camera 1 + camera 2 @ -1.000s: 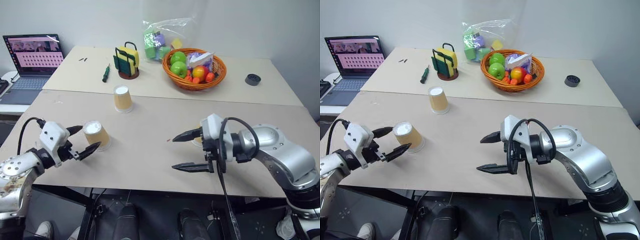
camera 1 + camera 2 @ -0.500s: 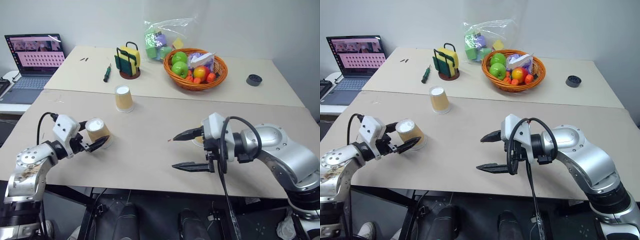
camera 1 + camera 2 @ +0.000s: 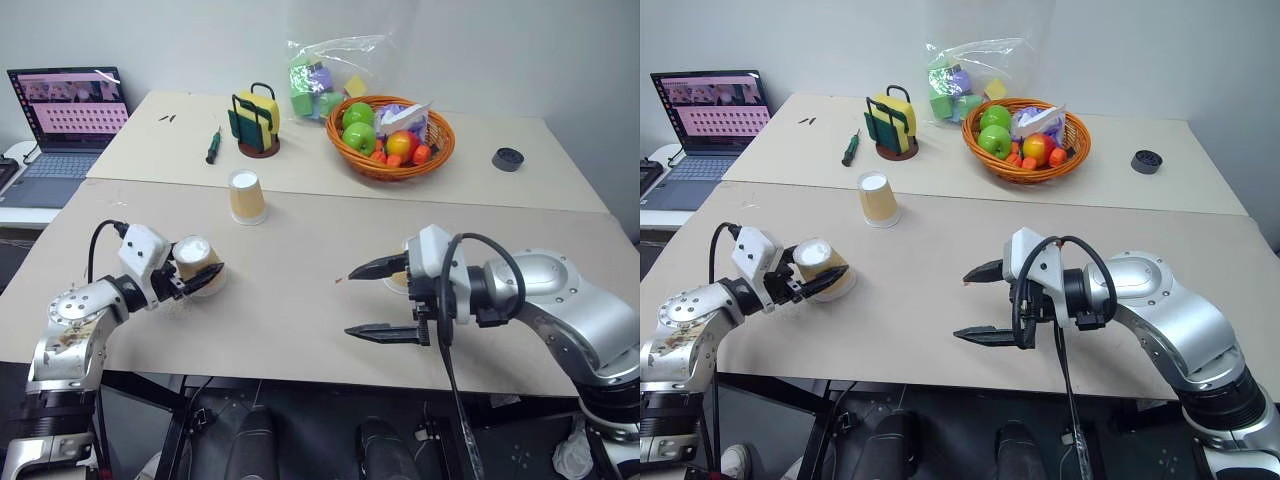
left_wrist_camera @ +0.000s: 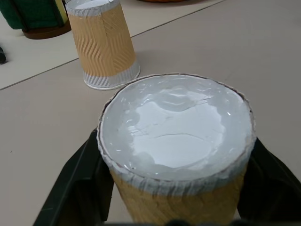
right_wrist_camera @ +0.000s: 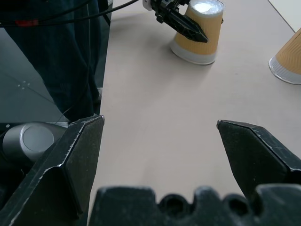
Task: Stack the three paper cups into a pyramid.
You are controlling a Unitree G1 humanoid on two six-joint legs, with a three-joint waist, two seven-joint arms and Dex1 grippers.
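Cup [image 3: 199, 264] nearest your left hand [image 3: 190, 277] sits upside down on the worktop [image 3: 300, 300], white base up, fingers clamped on its sides. Second cup [image 3: 246, 196], also upside down, stands apart from that cup, toward the fruit basket [image 3: 391, 137]. Third cup [image 3: 396, 281] shows as a sliver behind your right hand [image 3: 366, 300], well right of the gripped cup. Your right hand hangs over the worktop, fingers spread wide, gripping nothing.
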